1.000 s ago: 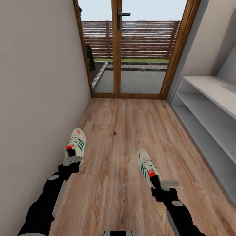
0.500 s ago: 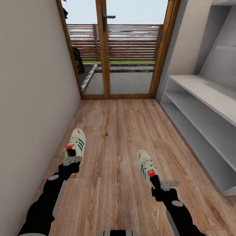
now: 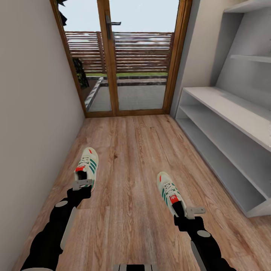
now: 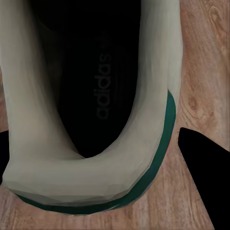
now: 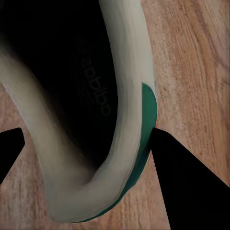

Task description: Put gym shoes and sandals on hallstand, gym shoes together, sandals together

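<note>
While each gripper (image 3: 83,184) (image 3: 180,209) clamps a gym shoe (image 3: 87,165) (image 3: 168,190), the hallstand (image 3: 226,124) flanks the right arm.

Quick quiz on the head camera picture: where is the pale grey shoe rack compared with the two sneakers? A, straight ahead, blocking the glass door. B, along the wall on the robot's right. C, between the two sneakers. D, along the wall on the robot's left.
B: the hallstand runs along the right wall, while both gym shoes sit at the grippers to its left.

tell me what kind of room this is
Most likely a home's entrance corridor: a narrow wood-plank floor runs to a glazed door onto a fenced yard, with a grey hallstand alongside.
</note>
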You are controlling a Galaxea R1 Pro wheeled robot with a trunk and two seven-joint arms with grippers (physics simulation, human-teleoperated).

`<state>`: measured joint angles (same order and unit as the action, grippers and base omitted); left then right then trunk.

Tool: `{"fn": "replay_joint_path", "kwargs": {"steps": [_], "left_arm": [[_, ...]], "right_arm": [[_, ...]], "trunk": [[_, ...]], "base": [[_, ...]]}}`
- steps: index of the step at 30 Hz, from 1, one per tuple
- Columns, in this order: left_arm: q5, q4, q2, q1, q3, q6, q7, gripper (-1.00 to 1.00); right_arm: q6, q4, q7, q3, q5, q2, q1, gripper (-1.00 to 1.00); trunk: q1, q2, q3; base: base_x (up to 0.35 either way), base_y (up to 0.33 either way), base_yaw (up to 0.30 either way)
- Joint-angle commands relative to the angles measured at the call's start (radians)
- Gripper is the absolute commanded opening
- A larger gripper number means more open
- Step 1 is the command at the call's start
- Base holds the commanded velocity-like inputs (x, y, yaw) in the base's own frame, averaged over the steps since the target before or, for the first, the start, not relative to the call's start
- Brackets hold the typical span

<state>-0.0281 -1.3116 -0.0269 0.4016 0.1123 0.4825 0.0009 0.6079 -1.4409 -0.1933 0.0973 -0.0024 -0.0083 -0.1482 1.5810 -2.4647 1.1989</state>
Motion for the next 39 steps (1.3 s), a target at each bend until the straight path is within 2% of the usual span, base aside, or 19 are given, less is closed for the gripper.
{"fn": "replay_joint_path", "kwargs": {"steps": [1,20,28,39], "left_arm": [[-0.003,-0.001,-0.001,0.000,0.001,0.005,-0.001,-1.00],[-0.003,-0.001,-0.001,0.000,0.001,0.005,-0.001,-1.00],[-0.002,-0.001,-0.001,0.000,0.001,0.005,-0.001,-1.00],[-0.003,-0.001,-0.001,0.000,0.001,0.005,-0.001,-1.00]], "right_arm": [[0.006,-0.001,-0.008,0.003,-0.002,-0.001,-0.001,-1.00],[0.006,-0.002,-0.008,0.004,0.001,0.000,-0.001,-1.00],[0.006,-0.003,-0.008,0.004,0.000,-0.001,-0.001,-1.00],[0.006,-0.002,-0.008,0.004,-0.001,-0.001,-0.001,-1.00]], "trunk": [[0.000,0.000,0.000],[0.000,0.000,-0.002],[0.000,0.000,-0.008],[0.000,0.000,-0.017]], "base": [[0.063,0.000,-0.061],[0.287,0.100,-0.012],[0.340,0.067,-0.228],[0.277,0.211,-0.265]]}}
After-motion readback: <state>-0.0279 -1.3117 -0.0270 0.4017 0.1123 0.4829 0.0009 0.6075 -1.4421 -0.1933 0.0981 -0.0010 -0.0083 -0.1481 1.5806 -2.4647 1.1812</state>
